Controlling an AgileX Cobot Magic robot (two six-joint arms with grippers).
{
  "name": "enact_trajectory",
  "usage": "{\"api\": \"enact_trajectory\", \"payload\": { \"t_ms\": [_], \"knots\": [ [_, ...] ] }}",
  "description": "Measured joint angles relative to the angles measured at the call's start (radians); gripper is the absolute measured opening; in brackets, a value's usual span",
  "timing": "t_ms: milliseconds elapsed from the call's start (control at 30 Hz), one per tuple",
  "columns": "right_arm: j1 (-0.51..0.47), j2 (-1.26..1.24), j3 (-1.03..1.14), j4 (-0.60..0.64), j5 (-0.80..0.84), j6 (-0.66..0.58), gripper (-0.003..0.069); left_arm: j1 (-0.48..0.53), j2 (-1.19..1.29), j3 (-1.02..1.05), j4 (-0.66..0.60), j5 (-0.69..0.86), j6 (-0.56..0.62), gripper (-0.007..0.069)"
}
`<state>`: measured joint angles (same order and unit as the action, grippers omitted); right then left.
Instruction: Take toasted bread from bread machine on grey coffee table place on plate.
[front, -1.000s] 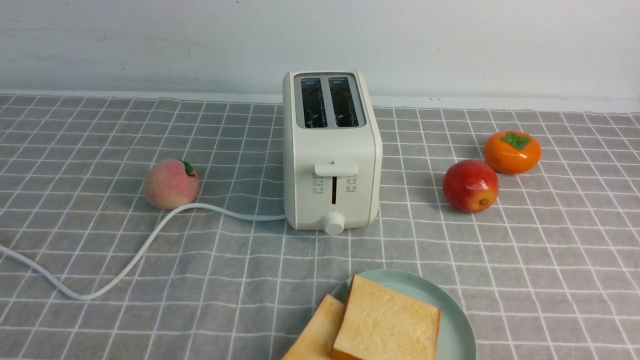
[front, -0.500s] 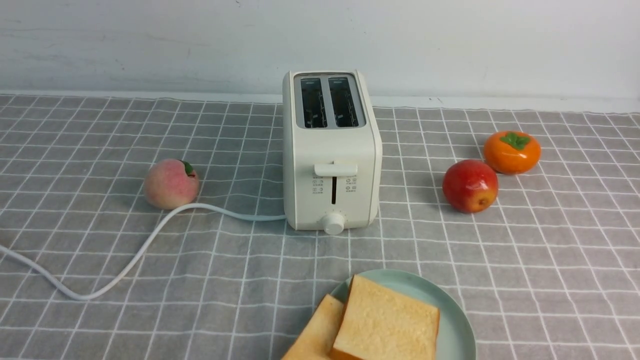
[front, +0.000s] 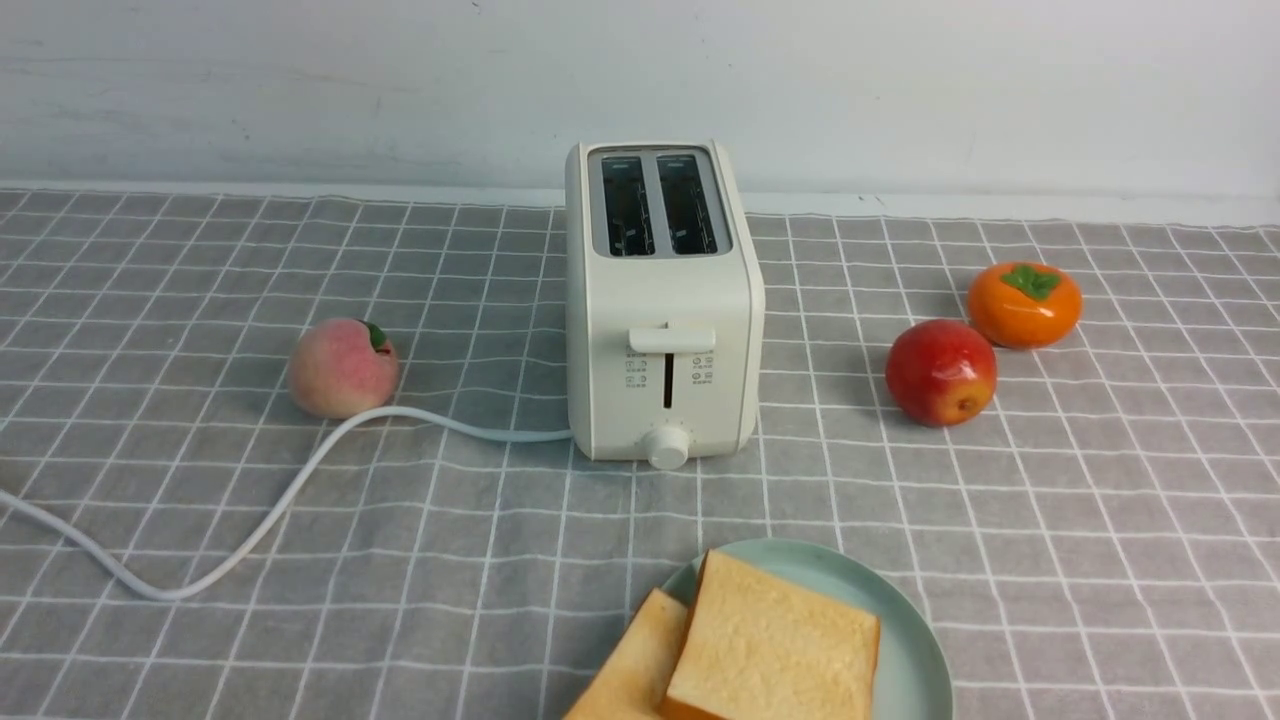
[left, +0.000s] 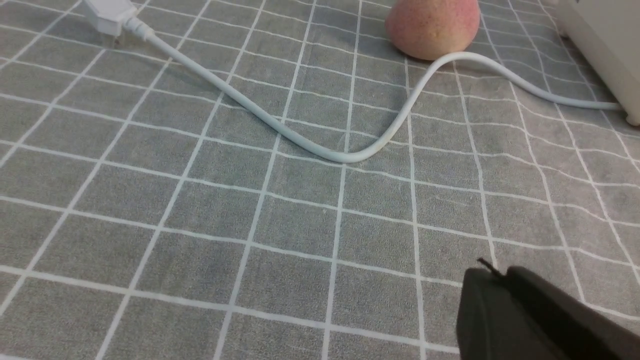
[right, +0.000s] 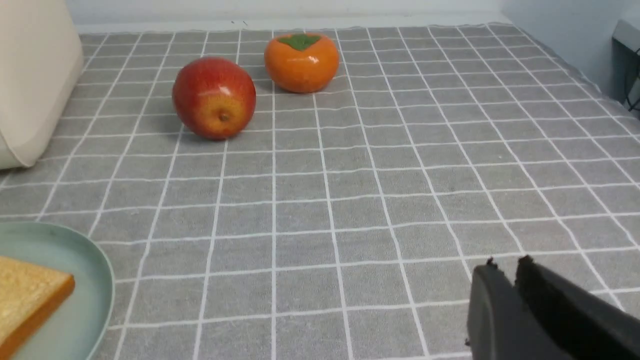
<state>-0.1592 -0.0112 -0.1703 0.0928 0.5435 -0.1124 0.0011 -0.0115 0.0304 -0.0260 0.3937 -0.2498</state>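
Observation:
The cream-white bread machine stands mid-table on the grey coffee table, and both of its top slots look empty. Two slices of toasted bread lie overlapping on the mint-green plate at the near edge. One slice's corner also shows on the plate in the right wrist view. Neither arm shows in the front view. My left gripper hovers over bare cloth, shut and holding nothing. My right gripper is over cloth to the right of the plate, its tips almost touching, holding nothing.
A peach sits left of the toaster, with the white cord looping from it to the plug. A red apple and an orange persimmon lie to the right. A white wall runs along the back.

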Motion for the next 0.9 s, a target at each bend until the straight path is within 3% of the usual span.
{"api": "enact_trajectory", "payload": {
  "t_ms": [200, 367, 900],
  "knots": [
    [-0.001, 0.000, 0.168, -0.003, -0.083, 0.000, 0.0083, 0.000, 0.000, 0.000, 0.000, -0.001, 0.000, 0.0036],
    [-0.001, 0.000, 0.183, -0.003, -0.152, -0.001, 0.0090, 0.001, 0.000, 0.000, 0.000, 0.000, 0.000, 0.0037],
    [-0.001, 0.000, 0.183, 0.000, -0.157, -0.001, 0.0110, 0.001, 0.000, 0.000, 0.000, 0.000, 0.000, 0.0039]
  ]
}}
